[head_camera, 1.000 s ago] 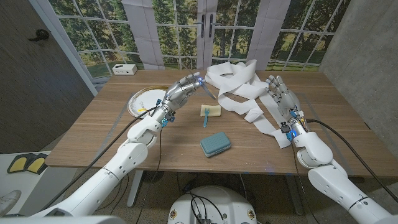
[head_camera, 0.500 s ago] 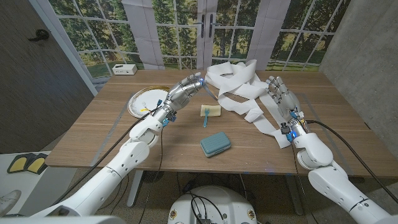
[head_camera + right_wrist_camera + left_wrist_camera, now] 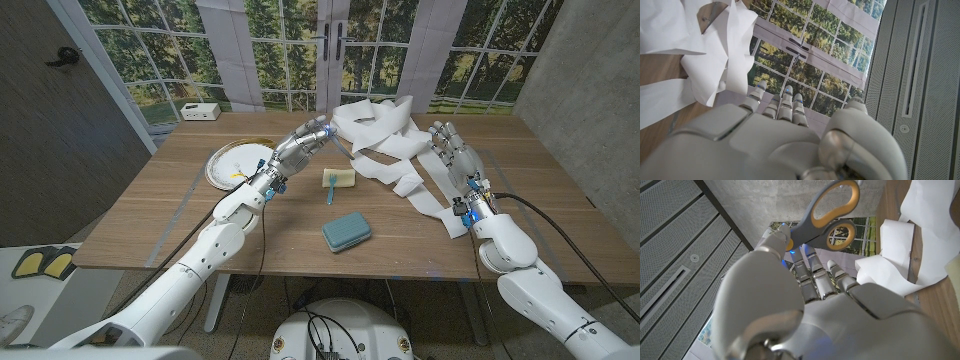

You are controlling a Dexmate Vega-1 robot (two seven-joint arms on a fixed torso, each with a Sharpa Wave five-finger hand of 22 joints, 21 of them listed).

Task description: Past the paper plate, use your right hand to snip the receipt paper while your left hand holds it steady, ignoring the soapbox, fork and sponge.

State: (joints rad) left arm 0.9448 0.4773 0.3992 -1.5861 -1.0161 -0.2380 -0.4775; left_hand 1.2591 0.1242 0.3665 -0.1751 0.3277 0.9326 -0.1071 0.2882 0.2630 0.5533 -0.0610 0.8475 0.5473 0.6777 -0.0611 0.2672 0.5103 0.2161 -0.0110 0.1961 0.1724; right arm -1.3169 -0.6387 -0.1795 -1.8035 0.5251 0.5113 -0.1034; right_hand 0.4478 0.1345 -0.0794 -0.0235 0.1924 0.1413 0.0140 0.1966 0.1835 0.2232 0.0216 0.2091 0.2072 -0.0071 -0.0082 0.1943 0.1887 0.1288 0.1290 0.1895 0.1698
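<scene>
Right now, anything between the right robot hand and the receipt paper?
Nothing visible. The right robot hand sits at the paper's right edge, empty, with receipt paper directly beside it. The scissors are in the left robot hand, not the right.

Wooden table (image 3: 180,215) in the middle of the room. Behind it at 12 o'clock, a printed backdrop of white-framed glass doors (image 3: 330,50) with dark handles, trees and grass outside. Dark door (image 3: 60,130) at 9 o'clock with a black handle, grey concrete wall (image 3: 590,90) at 3 o'clock. Even daylight.
</scene>
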